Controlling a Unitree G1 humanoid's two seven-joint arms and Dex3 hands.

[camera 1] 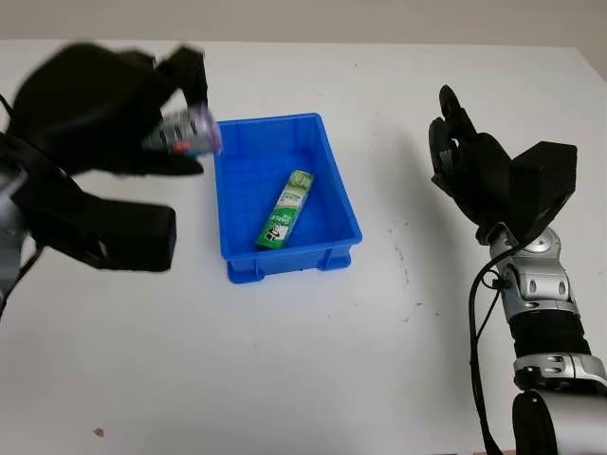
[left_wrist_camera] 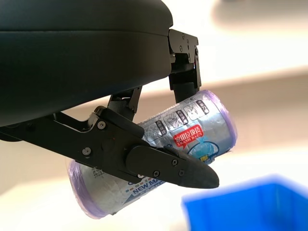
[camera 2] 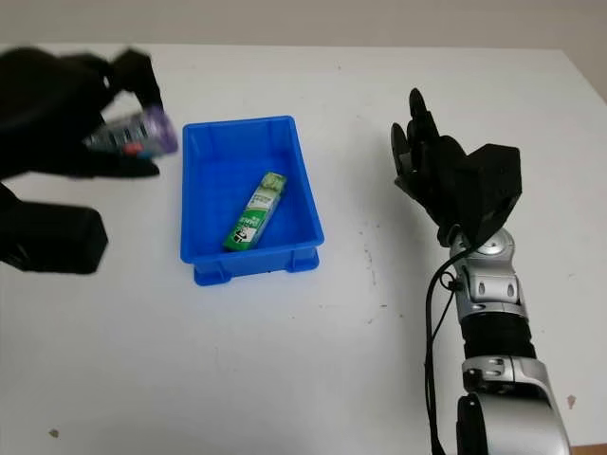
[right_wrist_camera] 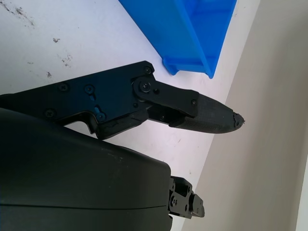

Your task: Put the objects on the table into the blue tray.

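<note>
My left hand is raised just left of the blue tray, shut on a small silver roll of trash bags with purple ends. The wrist view shows the roll lying sideways between the black fingers, red label outward, with a corner of the tray below it. A green tube lies slanted inside the tray. My right hand hangs open above the table, to the right of the tray.
The white table stretches wide in front of the tray and between the tray and my right arm. Its far edge runs along the back. A small dark speck lies near the front left.
</note>
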